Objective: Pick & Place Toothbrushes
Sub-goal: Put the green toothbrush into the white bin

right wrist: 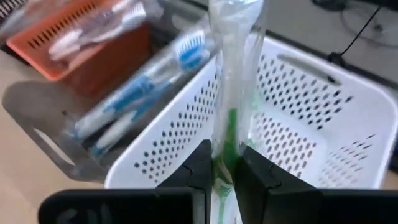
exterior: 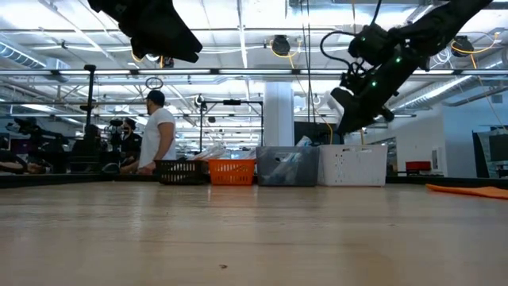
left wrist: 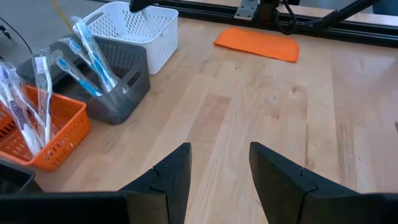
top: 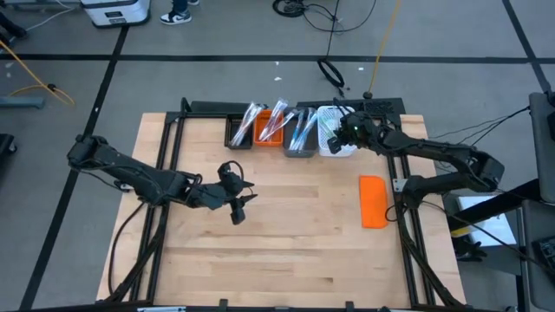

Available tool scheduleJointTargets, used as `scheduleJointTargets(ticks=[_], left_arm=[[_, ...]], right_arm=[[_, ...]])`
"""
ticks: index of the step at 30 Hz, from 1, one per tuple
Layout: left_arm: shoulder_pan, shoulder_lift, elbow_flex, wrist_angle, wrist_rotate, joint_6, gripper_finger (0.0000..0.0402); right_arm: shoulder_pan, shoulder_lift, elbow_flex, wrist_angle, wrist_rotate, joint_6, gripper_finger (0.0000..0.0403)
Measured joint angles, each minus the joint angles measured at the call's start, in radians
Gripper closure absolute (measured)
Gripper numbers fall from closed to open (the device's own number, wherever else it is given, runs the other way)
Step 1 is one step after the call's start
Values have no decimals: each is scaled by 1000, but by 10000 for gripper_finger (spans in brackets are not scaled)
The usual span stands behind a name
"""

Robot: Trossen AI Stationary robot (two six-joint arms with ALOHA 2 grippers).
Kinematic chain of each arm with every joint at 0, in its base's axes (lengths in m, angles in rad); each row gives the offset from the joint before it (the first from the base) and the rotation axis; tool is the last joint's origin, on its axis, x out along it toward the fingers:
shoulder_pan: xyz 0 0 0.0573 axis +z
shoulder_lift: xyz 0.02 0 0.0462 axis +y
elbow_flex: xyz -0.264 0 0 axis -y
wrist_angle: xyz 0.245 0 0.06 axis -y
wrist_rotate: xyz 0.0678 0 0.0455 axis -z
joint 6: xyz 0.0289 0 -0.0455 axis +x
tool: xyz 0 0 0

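Green-handled toothbrush in clear wrapper (right wrist: 231, 134) | clenched upright in right hand (right wrist: 224, 163), directly above white perforated bin (right wrist: 292, 134) | left hand (left wrist: 219, 167) released, over counter (left wrist: 261, 118)

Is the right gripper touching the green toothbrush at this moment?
Touching. The right wrist view shows the right gripper with both fingers pressed against the wrapped green toothbrush, no gap either side, held over the white basket.
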State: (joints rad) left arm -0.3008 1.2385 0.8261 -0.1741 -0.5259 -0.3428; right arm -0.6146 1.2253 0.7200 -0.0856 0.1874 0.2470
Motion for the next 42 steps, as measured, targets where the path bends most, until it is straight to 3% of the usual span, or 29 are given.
scheduleJointTargets(ticks=[12,29,42], left_arm=[[0,0,0,0,-1,-1,240],[0,0,0,0,-1,-3,240],[0,0,0,-1,-1,-2,240]], right_arm=[[-14,47,0,-1,-61,3,372],[-15,47,0,-39,-51,-5,372],[-81,48,0,-67,-34,-23,372]])
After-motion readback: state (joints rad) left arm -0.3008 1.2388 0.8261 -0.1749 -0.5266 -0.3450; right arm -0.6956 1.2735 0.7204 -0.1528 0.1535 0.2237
